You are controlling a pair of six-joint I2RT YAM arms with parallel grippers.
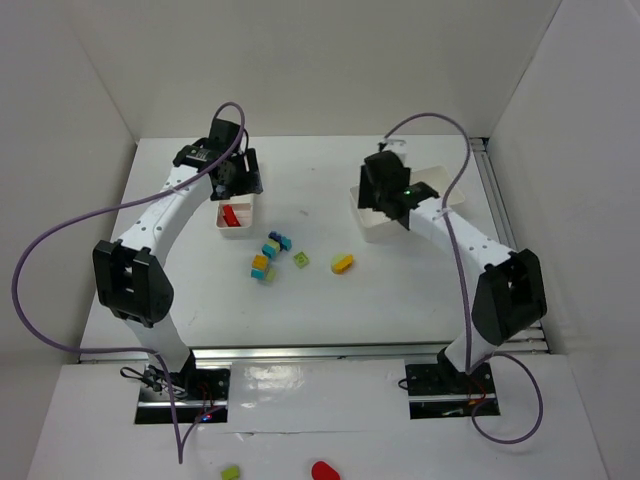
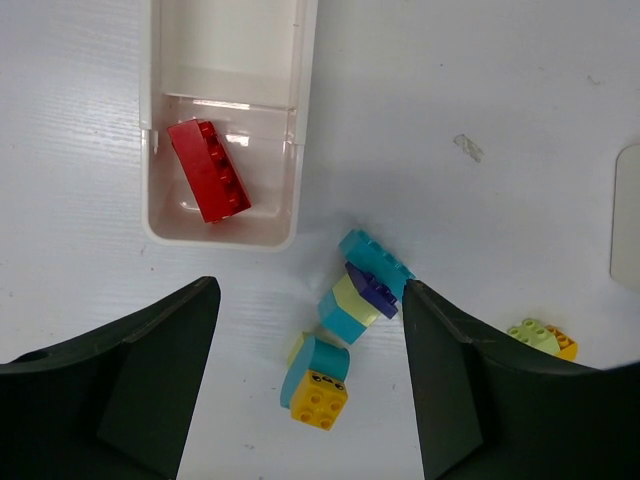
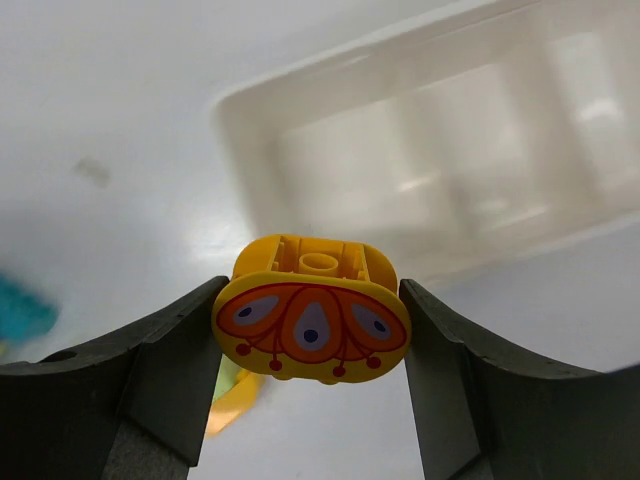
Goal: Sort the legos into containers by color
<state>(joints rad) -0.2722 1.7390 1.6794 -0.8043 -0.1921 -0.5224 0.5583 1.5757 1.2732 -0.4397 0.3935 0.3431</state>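
- Left gripper (image 1: 237, 182) (image 2: 310, 292): claw spread wide, nothing between the fingers; in the top view it hangs at about 10 o'clock from the table's centre, over the far part of the left tray.
- Left tray (image 1: 246, 222) (image 2: 150, 205): white, divided into compartments; in the left wrist view it lies at 11 o'clock of the claw's gap.
- Red brick (image 1: 231, 215) (image 2: 208, 170): lies askew in the tray's end compartment, the one nearest the loose bricks.
- Loose bricks on the bare table, at 4 o'clock of the left tray in the top view: cyan-and-dark-blue brick (image 1: 280, 240) (image 2: 375, 268); just beside it at 7 o'clock, cyan-and-pale-yellow brick (image 2: 343, 310); further along the same line, cyan-and-orange brick (image 1: 261, 267) (image 2: 318, 385).
- Lime green brick (image 1: 301, 259) (image 2: 530, 332): apart from that group, at 3 o'clock of it; hidden by a finger in the left wrist view.
- Yellow-and-lime-green brick (image 1: 342, 263): alone, at 3 o'clock of the lime green brick.
- Right gripper (image 1: 397, 207) (image 3: 312, 330): claw pinching a patterned yellow brick (image 3: 312, 300) by its two ends; brick held clear of the table.
- Right tray (image 1: 372, 228) (image 3: 232, 120): white, blurred in the right wrist view, at 1 o'clock of the held brick; whether the brick hangs over the rim or just short of it cannot be told.
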